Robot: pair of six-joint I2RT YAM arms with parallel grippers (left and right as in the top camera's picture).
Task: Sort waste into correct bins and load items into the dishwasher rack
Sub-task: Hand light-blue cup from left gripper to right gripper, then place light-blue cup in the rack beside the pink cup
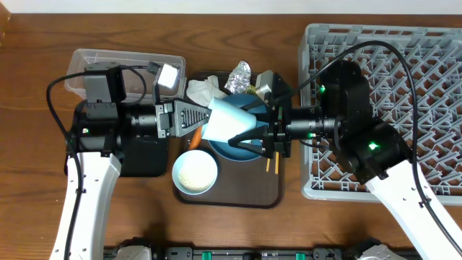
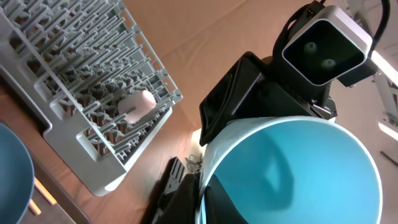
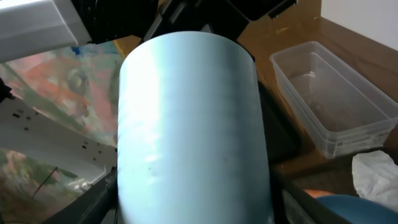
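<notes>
Left gripper (image 1: pixel 205 115) is clamped tight on the light-blue cup (image 1: pixel 225 120). Right gripper (image 1: pixel 242 128) straddles it, contact unclear. Behind it, the dishwasher rack (image 1: pixel 433 65) holds 1 pink cup (image 2: pixel 138 106).

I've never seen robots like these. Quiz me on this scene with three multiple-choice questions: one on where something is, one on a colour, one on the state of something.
1. Where is the pink cup?
A. in the rack
B. in the clear tub
C. on the brown tray

2. What colour is the cup between the two arms?
A. light blue
B. red
C. black

3. The left gripper is:
A. open and empty
B. shut on the cup
C. resting flat on the table

Answers
1 A: the left wrist view shows it lying among the rack's pegs.
2 A: all three views show a pale blue cup.
3 B: the overhead view shows its fingers pinching the cup and holding it off the table.
</notes>
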